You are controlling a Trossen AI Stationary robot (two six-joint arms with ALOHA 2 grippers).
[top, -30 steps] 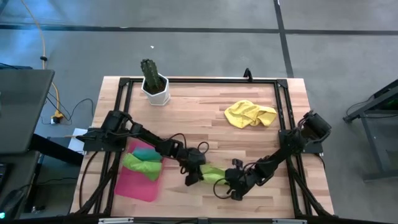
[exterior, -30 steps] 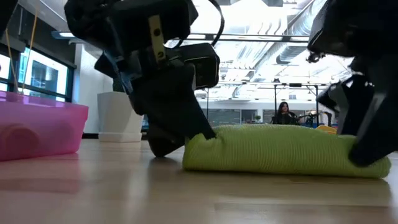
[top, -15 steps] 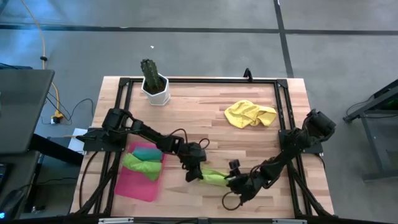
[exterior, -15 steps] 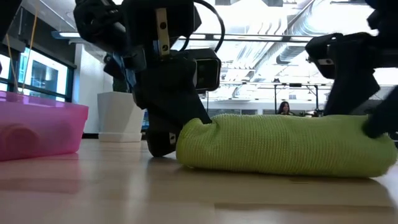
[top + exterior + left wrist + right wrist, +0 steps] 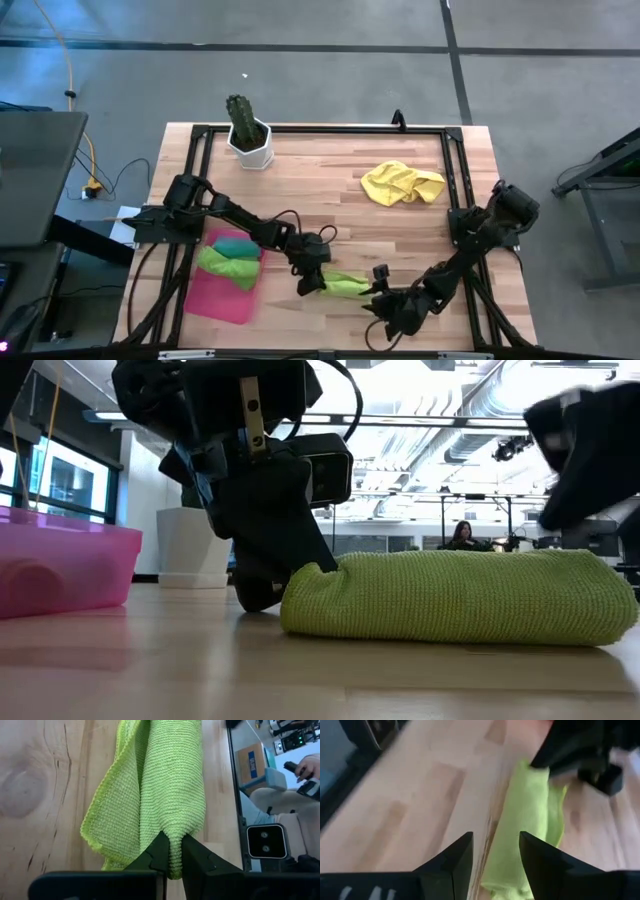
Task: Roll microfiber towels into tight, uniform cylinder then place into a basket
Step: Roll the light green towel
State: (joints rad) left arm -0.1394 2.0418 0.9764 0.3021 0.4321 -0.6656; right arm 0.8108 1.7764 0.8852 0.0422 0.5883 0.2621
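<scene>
Lime roll point(image 5: 345, 284) lies lengthwise across the bench's near edge, left gripper point(image 5: 308, 284) clenched on its basket-side end, right gripper point(image 5: 384, 303) released just off the far end, basket point(image 5: 222, 302) beyond the left gripper.

A rolled lime green towel point(image 5: 460, 598) is lying on the wooden table point(image 5: 200, 670), filling the middle and right of the scene. The left gripper point(image 5: 290, 565) is pinching the roll's left end, its dark fingers pressing down against the table just beside the cloth. The right gripper point(image 5: 590, 450) is hanging above the roll's right end, apart from it, blurred. Well to the left of the towel, the pink basket point(image 5: 65, 570) is sitting on the table. Behind the left gripper, a white pot point(image 5: 185, 545) is standing. Far beyond the towel, a person point(image 5: 462, 535) is sitting in the room.
</scene>
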